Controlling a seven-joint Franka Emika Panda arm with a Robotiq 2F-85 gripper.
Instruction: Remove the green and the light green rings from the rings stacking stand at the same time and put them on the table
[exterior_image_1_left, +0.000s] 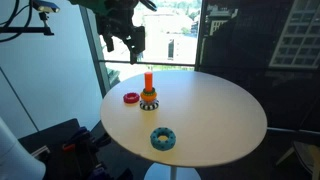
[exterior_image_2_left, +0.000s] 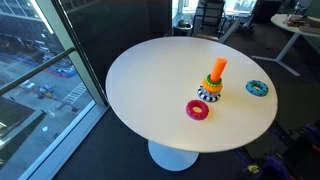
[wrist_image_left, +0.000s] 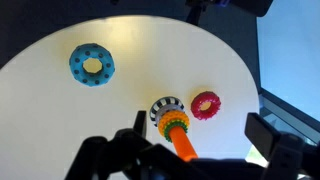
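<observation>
The rings stacking stand (wrist_image_left: 183, 146) is an upright orange peg in the middle of the cream-white table (wrist_image_left: 130, 100). It also shows in both exterior views (exterior_image_1_left: 148, 80) (exterior_image_2_left: 218, 68). The green and light green rings (wrist_image_left: 166, 124) sit stacked low on the peg with an orange ring, above a black-and-white ring at its foot. They show as a thin green band in an exterior view (exterior_image_2_left: 211, 82). My gripper (wrist_image_left: 200, 135) is open and empty. It hangs high above the stand (exterior_image_1_left: 125, 40), with the peg between its fingers in the wrist view.
A red ring (wrist_image_left: 206, 104) lies on the table beside the stand, also seen in both exterior views (exterior_image_1_left: 131, 97) (exterior_image_2_left: 197, 109). A larger blue ring (wrist_image_left: 92, 65) lies further off (exterior_image_1_left: 163, 138) (exterior_image_2_left: 257, 88). Windows and a dark floor surround the table.
</observation>
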